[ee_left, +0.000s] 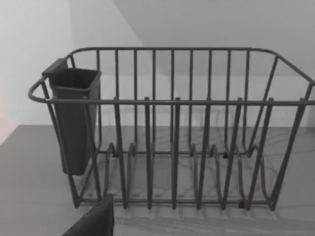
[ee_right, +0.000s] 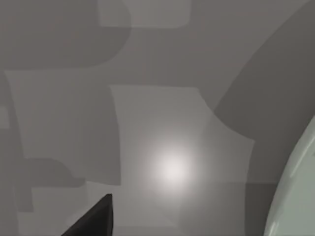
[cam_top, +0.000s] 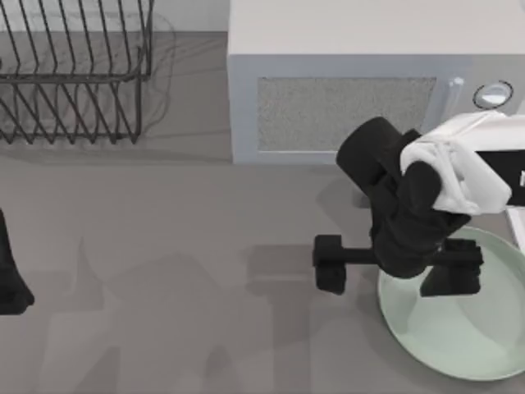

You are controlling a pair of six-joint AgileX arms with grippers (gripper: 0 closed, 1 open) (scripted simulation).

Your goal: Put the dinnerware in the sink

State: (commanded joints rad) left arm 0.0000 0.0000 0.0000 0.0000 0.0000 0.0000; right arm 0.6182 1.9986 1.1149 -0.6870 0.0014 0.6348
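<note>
The large round pale mint-green plate point(cam_top: 472, 328) lies flat on the grey counter point(cam_top: 164, 271) at the top view's lower right, just in front of the white microwave with round knobs point(cam_top: 361, 90), and the right arm is plainly the nearer one: the right gripper point(cam_top: 398, 261) hangs over the plate's left-hand rim, w/ one black finger point(cam_top: 328, 264) out over bare counter to the left of the plate and the other point(cam_top: 451, 271) over the plate's inner surface. So the jaws stand wide apart, straddling the rim and holding nothing. Whether either finger touches the plate yet, can't tell from above. The right wrist view agrees: mostly counter, w/ the plate's pale curved edge point(ee_right: 298, 191) at one side. A round plate has no long axis (any rim point serves), so what counts is that the rim runs crosswise between the fingers; my judgement is the next move is a drop and a pinch on that edge, approx. where the gripper hangs now. A thin white strip point(cam_top: 517, 226) at the right edge, just beside the plate, may be the sink rim, but too little shows to be sure. The left arm point(cam_top: 10, 275) sits parked at the far left, well apart from the plate, its wrist view facing the black wire dish rack point(ee_left: 172, 128) w/ its dark cutlery cup point(ee_left: 74, 118); can't tell how its jaws stand.
</note>
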